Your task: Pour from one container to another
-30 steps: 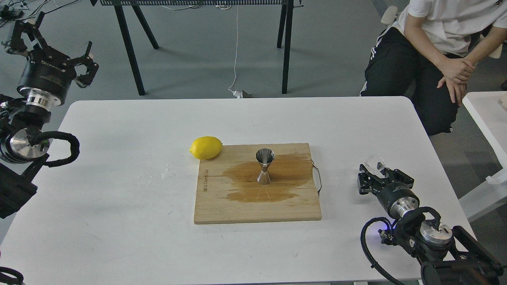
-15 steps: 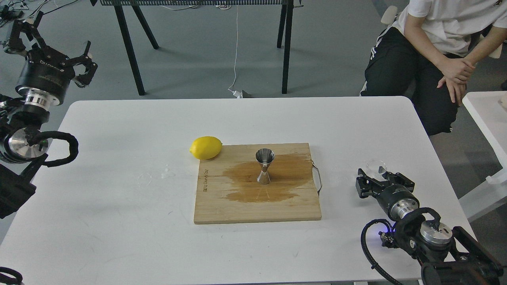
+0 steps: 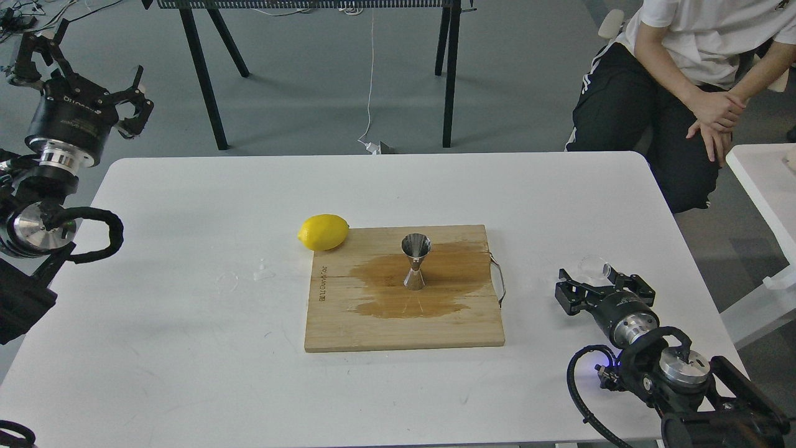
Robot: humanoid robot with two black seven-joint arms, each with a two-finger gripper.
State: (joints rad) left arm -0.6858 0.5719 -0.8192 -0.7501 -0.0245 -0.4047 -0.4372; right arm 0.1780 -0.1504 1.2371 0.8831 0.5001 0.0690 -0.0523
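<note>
Glass cup sits on the desk at the right gripper, just beyond its spread, released jaws, apart from the jigger upright on the wet cutting board. Left gripper hangs released off the desk.

Centre of frame: the jigger stands upright on the cutting board, with a brown wet patch around it. You find the lemon touching the board's upper-left corner, blocking approach there. The board's wire handle projects right. White table lies open at lower left, lower centre and along the top.
</note>
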